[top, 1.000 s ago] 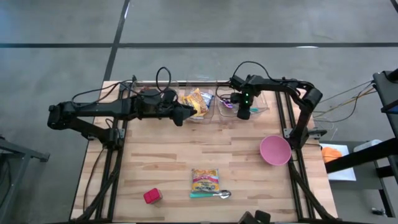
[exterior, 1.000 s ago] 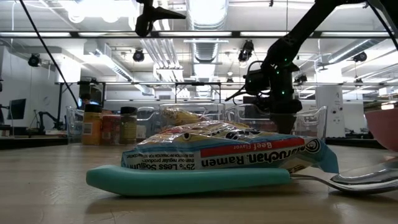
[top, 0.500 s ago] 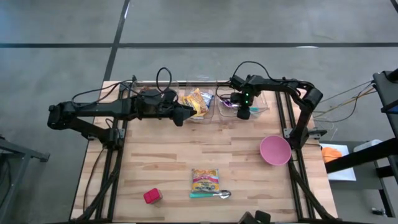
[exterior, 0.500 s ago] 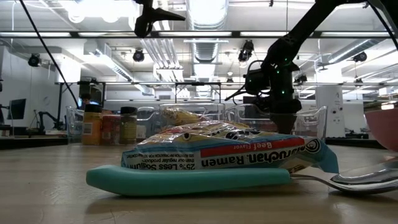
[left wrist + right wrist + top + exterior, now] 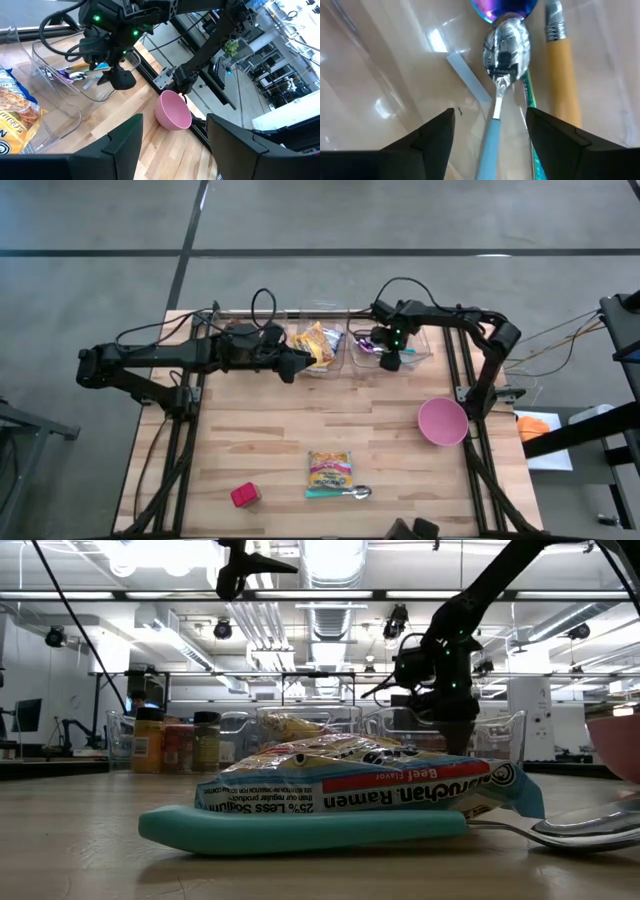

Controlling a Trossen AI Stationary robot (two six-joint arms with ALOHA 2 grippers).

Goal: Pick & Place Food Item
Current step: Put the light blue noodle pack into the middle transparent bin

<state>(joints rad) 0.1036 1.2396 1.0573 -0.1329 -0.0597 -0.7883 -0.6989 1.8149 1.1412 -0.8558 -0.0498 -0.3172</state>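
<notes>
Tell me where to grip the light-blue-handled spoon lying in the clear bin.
Grip the light-blue-handled spoon on its slim handle just below the bowl, coming straight down from above. It lies flat in the clear bin, the right gripper open astride it, and a yellow-handled utensil crowds one side.

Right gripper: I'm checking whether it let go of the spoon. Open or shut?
Open: the right gripper's fingers stand apart either side of the blue-handled spoon lying in the clear bin.

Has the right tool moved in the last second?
Only its fingers. The right tool has stayed low in the clear bin, opening its fingers; it now hangs open over the spoon.
</notes>
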